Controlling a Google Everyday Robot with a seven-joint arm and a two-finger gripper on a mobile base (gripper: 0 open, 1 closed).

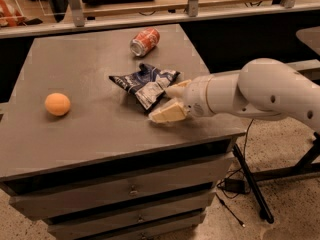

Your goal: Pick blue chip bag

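white arm (270,91) reaches in from the right, roughly level. gripper (161,104) sits mid-frame, pointing left, cream fingers (169,113) spread apart, one above the other.

Place: lab or workshop
Signs: grey drawer cabinet (120,186), floor cables (230,211), black stand legs (251,184)
Arm: gripper (169,102) over the cabinet's right side

Dim light; end effector (169,102) at bag (144,81)
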